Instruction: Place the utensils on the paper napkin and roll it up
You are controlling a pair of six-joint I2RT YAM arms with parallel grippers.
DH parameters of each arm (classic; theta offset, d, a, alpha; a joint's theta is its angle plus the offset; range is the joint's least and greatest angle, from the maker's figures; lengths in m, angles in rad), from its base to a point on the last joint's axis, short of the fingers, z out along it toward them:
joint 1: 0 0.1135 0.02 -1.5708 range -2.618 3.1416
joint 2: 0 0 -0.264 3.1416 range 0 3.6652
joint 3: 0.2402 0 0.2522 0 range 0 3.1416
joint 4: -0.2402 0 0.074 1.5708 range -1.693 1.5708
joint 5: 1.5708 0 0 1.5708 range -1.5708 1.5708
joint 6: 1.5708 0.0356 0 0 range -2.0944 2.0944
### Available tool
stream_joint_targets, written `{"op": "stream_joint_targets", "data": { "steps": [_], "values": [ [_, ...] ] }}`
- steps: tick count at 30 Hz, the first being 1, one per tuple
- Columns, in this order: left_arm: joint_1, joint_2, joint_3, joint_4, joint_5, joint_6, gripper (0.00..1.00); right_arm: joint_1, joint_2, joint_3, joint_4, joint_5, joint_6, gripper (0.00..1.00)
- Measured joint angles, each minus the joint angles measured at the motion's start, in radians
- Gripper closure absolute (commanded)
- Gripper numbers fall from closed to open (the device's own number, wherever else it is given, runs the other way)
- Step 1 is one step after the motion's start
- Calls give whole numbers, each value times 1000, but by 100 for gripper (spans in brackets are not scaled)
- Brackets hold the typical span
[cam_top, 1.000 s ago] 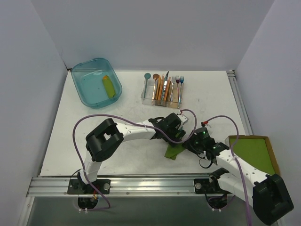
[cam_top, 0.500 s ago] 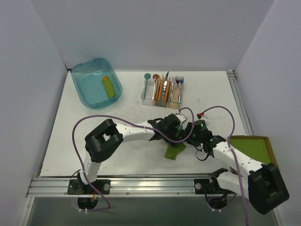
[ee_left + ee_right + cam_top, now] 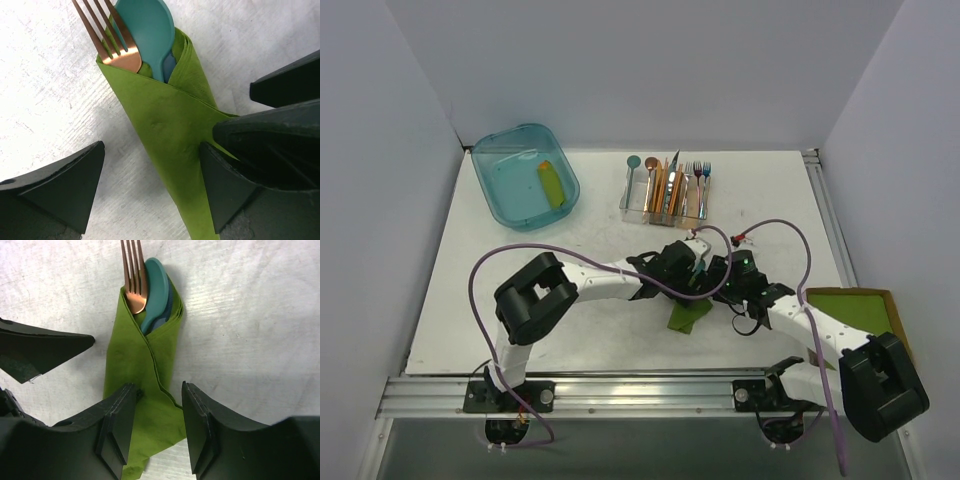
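The lime-green paper napkin point(image 3: 170, 130) lies rolled into a narrow cone on the white table. The copper fork point(image 3: 112, 37) and the teal spoon point(image 3: 147, 25) stick out of its open end. My left gripper point(image 3: 150, 187) is open, its fingers either side of the roll's lower part. My right gripper point(image 3: 159, 425) is open and straddles the napkin point(image 3: 145, 370) near its tail; the fork point(image 3: 134, 275) and spoon point(image 3: 156, 285) show beyond. In the top view both grippers, left point(image 3: 688, 272) and right point(image 3: 722, 285), crowd over the napkin point(image 3: 686, 317).
A teal bin point(image 3: 510, 195) holding a yellow-green object point(image 3: 552, 185) stands at the back left. A clear caddy with coloured cutlery point(image 3: 665, 190) stands at the back centre. A stack of green sheets in brown cardboard point(image 3: 855, 315) sits at the right edge.
My right gripper has moved left and away from me onto the napkin's tail. My left gripper has shifted slightly. The rolled napkin has barely moved.
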Motion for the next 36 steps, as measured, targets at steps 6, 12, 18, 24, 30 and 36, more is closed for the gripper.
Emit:
{"op": "stream_joint_targets", "data": {
  "steps": [6,12,18,24,30,36],
  "values": [
    [8,-11,-32,63,47,-5,18,-20,-10,-14,34,-11,2,59],
    [2,-16,-53,109,110,-14,23,-95,-28,-27,56,-39,3,57],
    [-2,-26,-86,150,137,-25,43,-162,-26,-37,92,-90,2,57],
    [-2,-32,-101,162,146,-29,44,-170,21,-37,130,-143,0,57],
    [-3,-33,-101,162,146,-29,42,-170,72,-37,140,-192,-21,53],
    [-5,-36,-112,176,146,-28,42,-164,105,-37,140,-218,-36,50]
  ]
}}
